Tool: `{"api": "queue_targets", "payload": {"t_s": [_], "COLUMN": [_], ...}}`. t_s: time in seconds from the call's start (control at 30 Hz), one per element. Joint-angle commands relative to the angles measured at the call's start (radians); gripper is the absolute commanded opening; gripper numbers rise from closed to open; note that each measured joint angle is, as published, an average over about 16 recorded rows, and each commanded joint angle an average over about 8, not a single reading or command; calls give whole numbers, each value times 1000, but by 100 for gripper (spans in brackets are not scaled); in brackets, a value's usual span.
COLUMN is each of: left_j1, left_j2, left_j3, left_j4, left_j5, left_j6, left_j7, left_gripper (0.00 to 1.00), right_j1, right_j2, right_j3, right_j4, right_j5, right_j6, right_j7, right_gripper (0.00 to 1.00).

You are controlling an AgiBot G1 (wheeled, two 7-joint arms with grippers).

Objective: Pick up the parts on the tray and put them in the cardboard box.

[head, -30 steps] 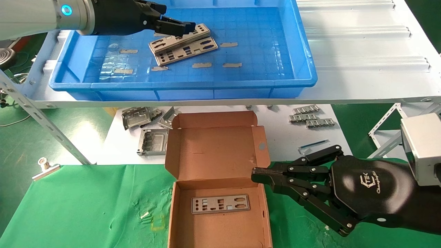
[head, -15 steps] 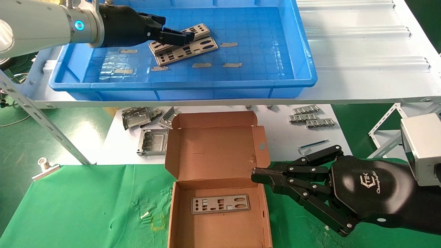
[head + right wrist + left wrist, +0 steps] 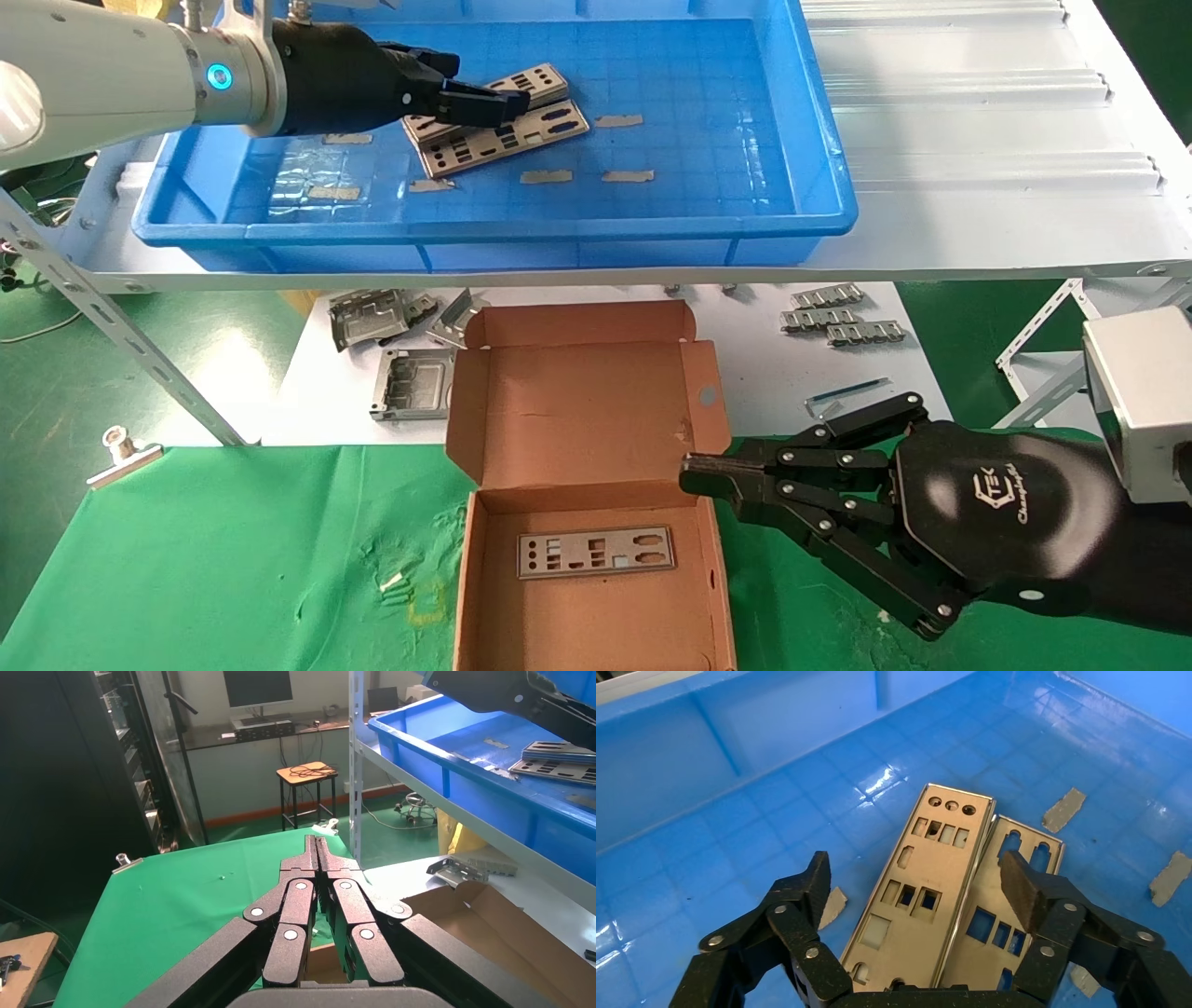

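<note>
I count three plates (image 3: 498, 119) in the blue tray (image 3: 819, 168) and one (image 3: 596, 552) in the cardboard box (image 3: 582, 410); my left gripper (image 3: 916, 881) straddles them spread, my right gripper (image 3: 694, 477) rests pressed together beside the box.

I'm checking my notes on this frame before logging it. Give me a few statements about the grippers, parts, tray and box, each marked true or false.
1. The left gripper is open over the three parts in the tray. True.
2. The cardboard box is empty. False: one part lies inside.
3. The right gripper is shut beside the box. True.
4. The box lid is closed. False: it stands open.
</note>
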Motion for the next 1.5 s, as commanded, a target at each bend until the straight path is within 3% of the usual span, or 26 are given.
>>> {"api": "queue_targets", "payload": {"t_s": [0.03,1.5], "left_j1": [2,-32], "left_j2": [1,-13], "left_j3": [0,-6], "left_j4": [0,-7], "left_j5": [-1,-28], "left_j6": [-1,35], "left_j7": [-3,5], "left_gripper": [0,0], "right_j1": [0,0], "right_j2": [0,0], "right_j3": [0,0], "right_j4": [0,0], "right_j5": [0,0], "right_j6": [0,0], "right_j7": [0,0], "right_gripper": [0,0]}}
